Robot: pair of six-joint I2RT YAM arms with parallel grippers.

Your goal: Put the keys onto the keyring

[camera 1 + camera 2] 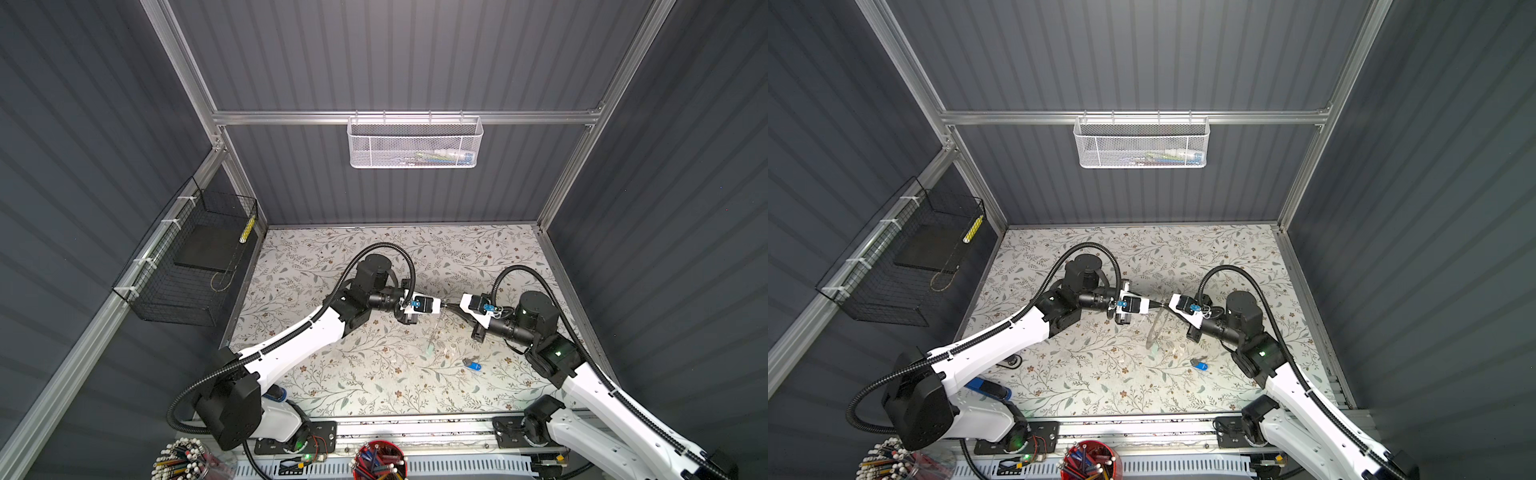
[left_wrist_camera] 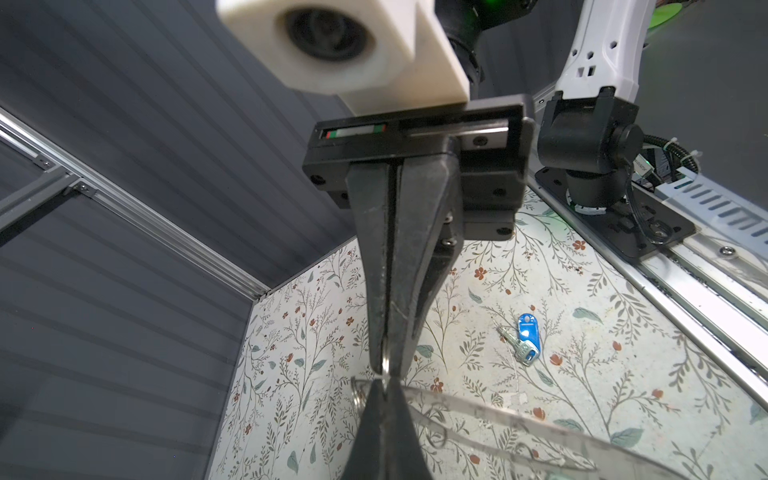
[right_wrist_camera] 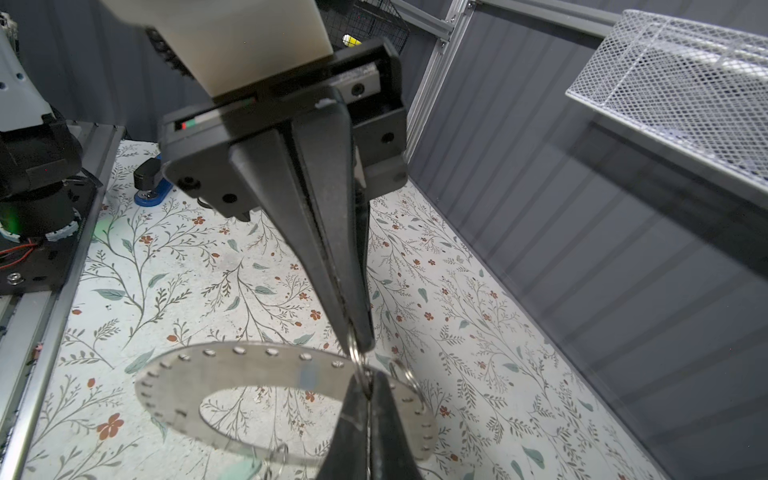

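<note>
Grippers nose to nose above the table (image 1: 332,353).
Left gripper (image 3: 357,337) and right gripper (image 2: 386,365) both clench one small wire loop (image 3: 356,353) at the keyring (image 3: 249,368) rim. The keyring hangs in mid-air between them, and the blue key (image 2: 524,338) lies on the table.

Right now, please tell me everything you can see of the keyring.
The keyring is a flat, wide band, grey and half see-through like plastic, around a big hole. Small holes run along its outer edge, and thin wire loops hang from some. It is held tilted above the table. The left hand and right hand, both shut, pinch it tip to tip at one spot on its rim.
</note>
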